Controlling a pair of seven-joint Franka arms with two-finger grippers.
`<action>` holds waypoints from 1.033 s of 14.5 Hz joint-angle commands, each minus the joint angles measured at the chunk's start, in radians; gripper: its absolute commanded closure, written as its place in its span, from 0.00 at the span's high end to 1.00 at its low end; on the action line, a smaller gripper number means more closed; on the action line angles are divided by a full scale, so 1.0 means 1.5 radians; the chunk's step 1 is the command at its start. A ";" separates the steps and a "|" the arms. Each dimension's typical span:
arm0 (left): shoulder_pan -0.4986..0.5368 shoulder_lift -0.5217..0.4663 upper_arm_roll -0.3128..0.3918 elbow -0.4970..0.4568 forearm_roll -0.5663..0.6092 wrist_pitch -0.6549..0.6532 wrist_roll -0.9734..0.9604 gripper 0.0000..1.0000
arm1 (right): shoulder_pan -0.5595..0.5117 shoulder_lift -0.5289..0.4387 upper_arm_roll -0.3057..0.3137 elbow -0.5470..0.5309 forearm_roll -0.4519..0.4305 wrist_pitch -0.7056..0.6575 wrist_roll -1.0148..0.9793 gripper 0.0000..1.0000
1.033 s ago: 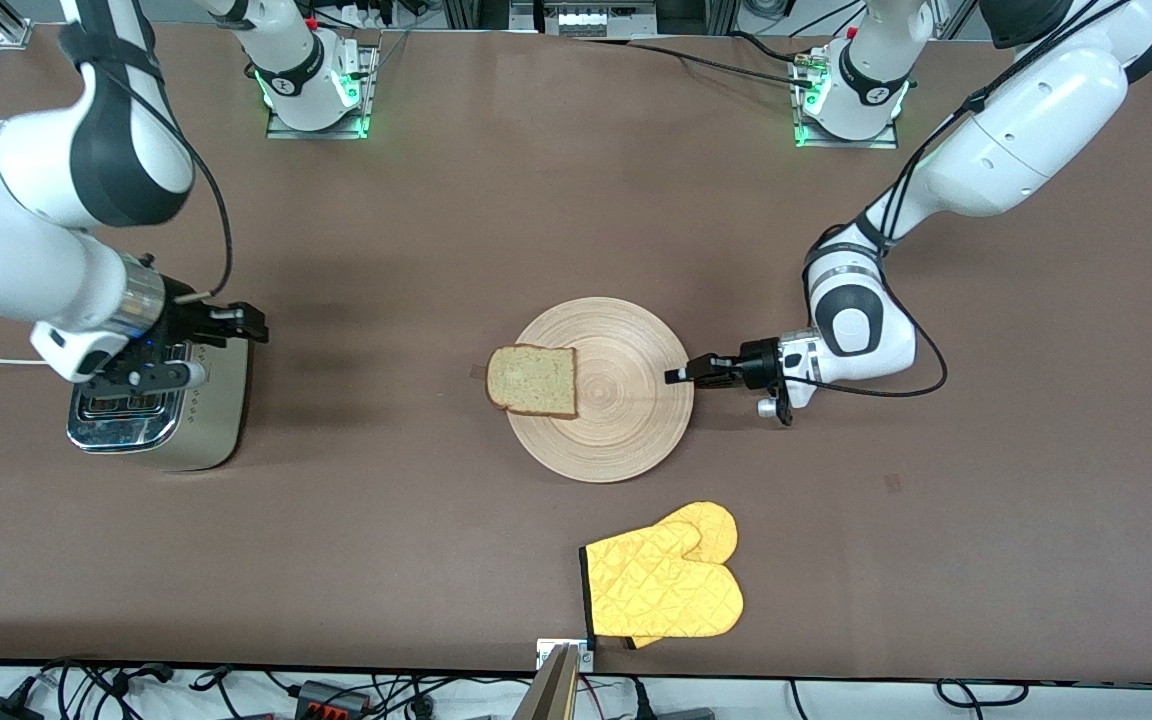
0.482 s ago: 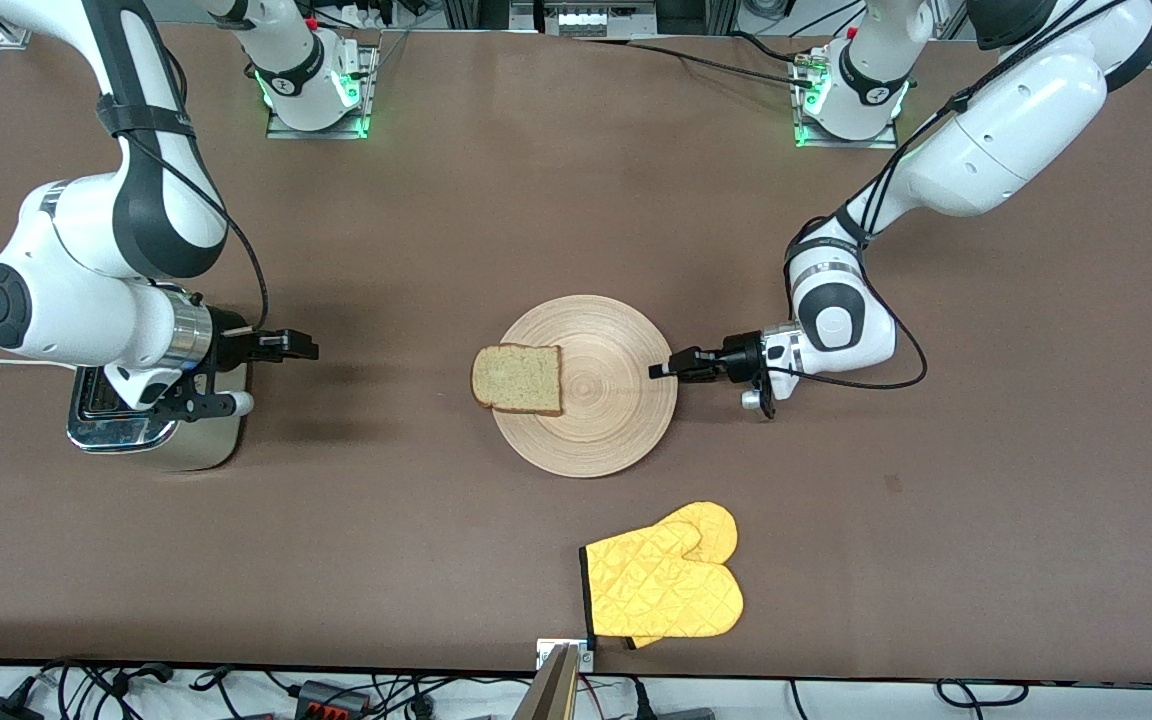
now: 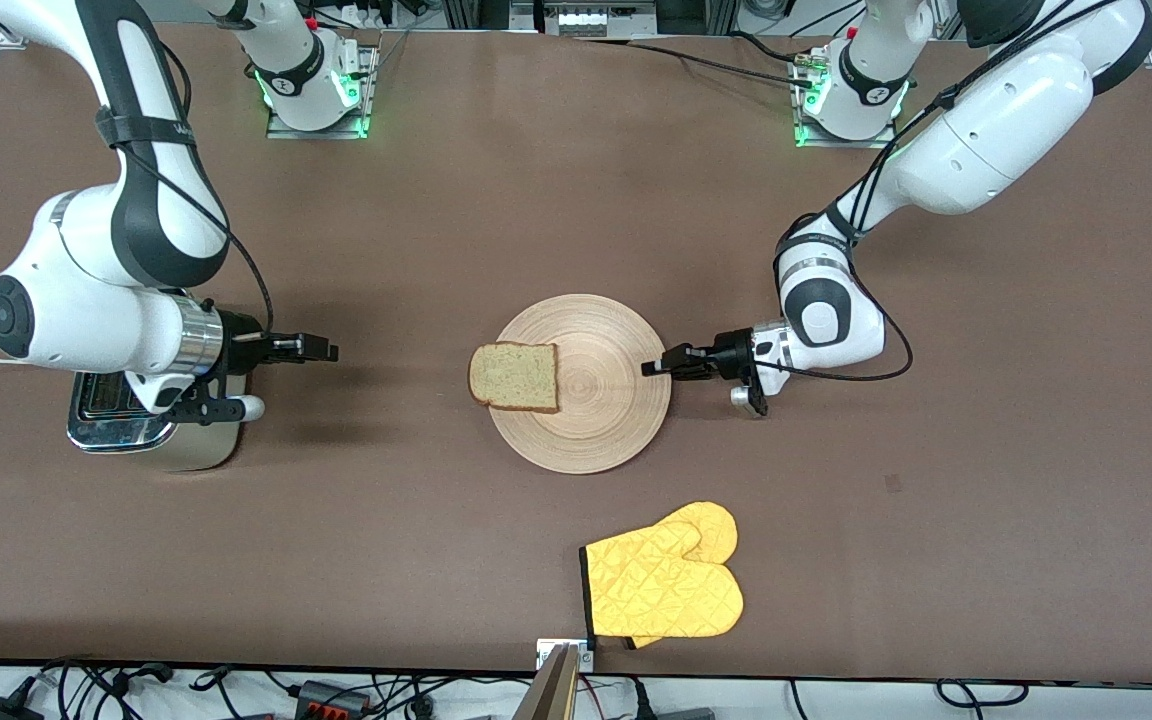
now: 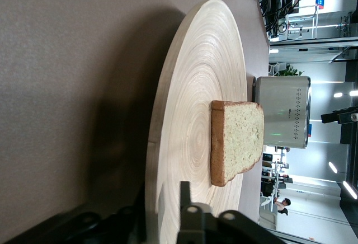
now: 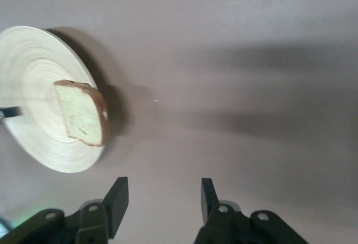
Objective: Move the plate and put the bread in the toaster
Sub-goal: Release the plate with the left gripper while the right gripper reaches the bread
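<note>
At the right arm's end of the table (image 3: 536,200), the toaster (image 3: 204,440), chrome top partly hidden under the right arm's wrist. Just beside it, toward the middle, the right gripper (image 3: 321,350): well above bare table, fingers spread, nothing between them, aimed at the bread. Well apart from the bread as yet.

Mid-table, the bread (image 3: 514,377), flat on the plate (image 3: 606,420), overhanging the rim on the toaster side. At the plate's edge toward the left arm's end, the left gripper (image 3: 654,367), fingers opening to let go of the rim, one above the wood and one below, as the left wrist view shows (image 4: 187,221).

Nearer the front camera than the plate, a yellow oven mitt (image 3: 664,585), untouched.

Looks like the plate-moving step: left arm letting go of the rim, bread not yet taken. Next likely calls for backing the left gripper away and bringing the right gripper to the bread, then a pinch on the overhanging crust edge, without tipping the slice off.

No readable writing: only a row of dots and a tiny illegible mark on the toaster's side (image 4: 282,112).
</note>
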State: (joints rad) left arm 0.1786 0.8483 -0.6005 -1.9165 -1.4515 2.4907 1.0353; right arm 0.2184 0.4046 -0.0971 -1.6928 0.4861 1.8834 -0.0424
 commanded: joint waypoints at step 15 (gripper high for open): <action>0.117 -0.045 0.054 0.103 0.460 -0.275 0.026 1.00 | 0.036 0.166 -0.001 0.016 0.360 0.059 -0.163 0.59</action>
State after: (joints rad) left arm 0.3708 0.7907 -0.5397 -1.8021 -0.8414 2.1291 1.0900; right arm 0.2575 0.6186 -0.0938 -1.6877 0.9603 1.9541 -0.2268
